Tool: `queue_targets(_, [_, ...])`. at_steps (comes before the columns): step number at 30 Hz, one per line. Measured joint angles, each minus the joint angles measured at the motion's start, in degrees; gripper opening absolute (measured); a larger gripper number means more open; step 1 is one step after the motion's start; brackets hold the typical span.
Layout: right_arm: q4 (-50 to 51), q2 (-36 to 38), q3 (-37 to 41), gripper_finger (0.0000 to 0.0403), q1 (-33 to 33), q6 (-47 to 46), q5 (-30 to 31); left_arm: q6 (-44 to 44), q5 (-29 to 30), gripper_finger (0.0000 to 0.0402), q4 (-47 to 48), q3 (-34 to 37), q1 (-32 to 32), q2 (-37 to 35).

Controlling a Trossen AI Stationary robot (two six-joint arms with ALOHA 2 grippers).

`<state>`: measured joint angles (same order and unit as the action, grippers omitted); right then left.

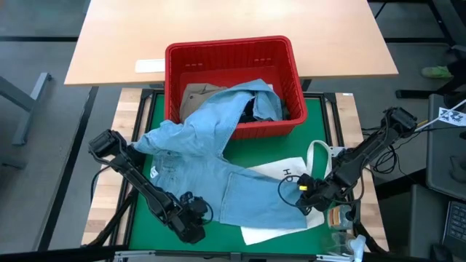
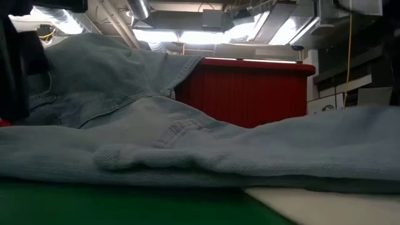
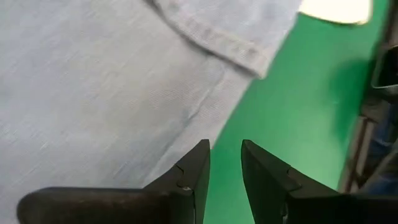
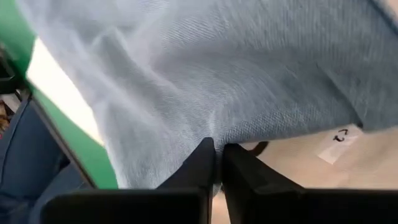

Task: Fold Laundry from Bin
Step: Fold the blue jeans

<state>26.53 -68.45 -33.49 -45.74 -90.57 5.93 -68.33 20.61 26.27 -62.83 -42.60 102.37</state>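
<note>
Left gripper (image 1: 195,218) at jeans' (image 1: 211,164) near-left edge, jaws slightly apart, nothing held, likely about to pinch. Jeans trail from red bin (image 1: 231,54) across green mat (image 1: 145,211). Right gripper (image 1: 306,195) pinches jeans' right edge over white tote bag (image 1: 291,175), probably to spread.

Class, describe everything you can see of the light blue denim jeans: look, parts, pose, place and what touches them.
The light blue denim jeans are soft, faded cotton with stitched seams and a hemmed cuff. One part hangs over the front rim of the red slotted plastic bin; the rest sprawls crumpled over the green mat and partly covers a white tote bag. The right gripper has its jaws closed on the denim edge; the left gripper sits at another edge, jaws apart.
</note>
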Motion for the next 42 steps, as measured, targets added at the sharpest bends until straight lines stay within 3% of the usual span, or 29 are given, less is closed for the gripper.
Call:
queue_targets(7, [16.71, 0.04, -10.64, 0.0014, 0.0, 4.86, 1.94, -8.45, -0.45, 0.0063, 16.34, 0.0, -0.09, -3.5])
queue_targets(12, [26.29, 0.04, -16.54, 0.0007, 0.0, 5.48, 5.36, -14.17, -4.99, 0.0051, 28.23, 0.0, -1.16, -3.48])
queue_targets(16, [28.79, 0.04, -19.37, 0.0009, 0.0, 5.57, 8.3, -17.14, -4.98, 0.005, 30.85, 0.0, -2.51, -2.12])
queue_targets(25, [29.5, 0.04, -22.82, 0.0006, -0.02, 7.05, 13.0, -17.64, -8.65, 0.0049, 24.24, -0.13, -3.98, 4.79])
queue_targets(38, [35.89, 0.04, -28.01, 0.0009, -0.04, 7.09, 14.51, -20.02, -15.04, 0.0049, 6.46, 0.15, -7.04, 2.68])
queue_targets(42, [37.39, 0.04, -29.05, 0.0006, -0.04, 7.09, 11.71, -20.04, -15.09, 0.0049, -0.12, 0.17, -7.24, 2.83])
